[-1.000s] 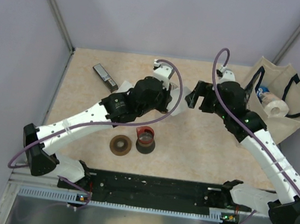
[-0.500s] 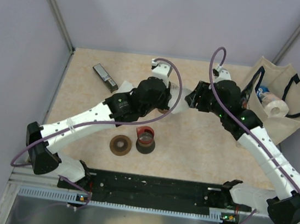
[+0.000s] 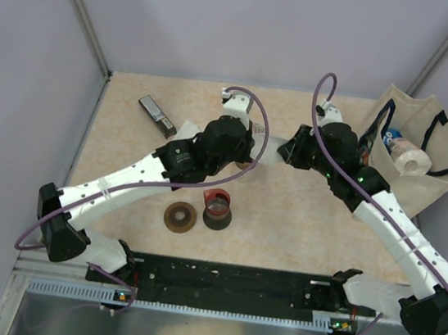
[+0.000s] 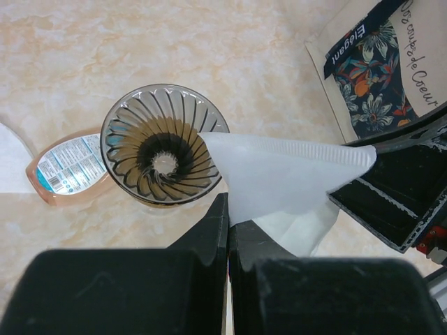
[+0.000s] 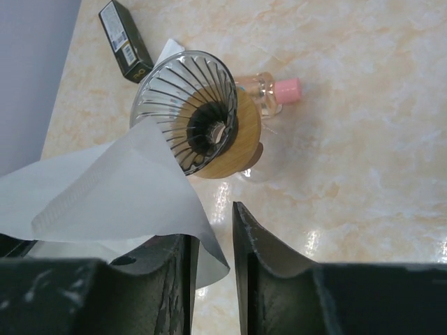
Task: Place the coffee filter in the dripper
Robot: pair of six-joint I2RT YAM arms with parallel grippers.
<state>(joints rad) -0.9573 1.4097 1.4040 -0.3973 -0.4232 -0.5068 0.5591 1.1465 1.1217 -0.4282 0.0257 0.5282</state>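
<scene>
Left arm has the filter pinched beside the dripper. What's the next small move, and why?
Probably close the right gripper on the free edge of the coffee filter: the left gripper pinches it folded flat, only its corner overlapping the dripper rim.

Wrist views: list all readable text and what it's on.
"Elegant": dark band on the floral pouch, left wrist view.
"Coeur": cursive on the same pouch's white panel; the words before it are unclear.
Bottle label: print too small to read.
Dark box sticker, right wrist view: too small to read.
</scene>
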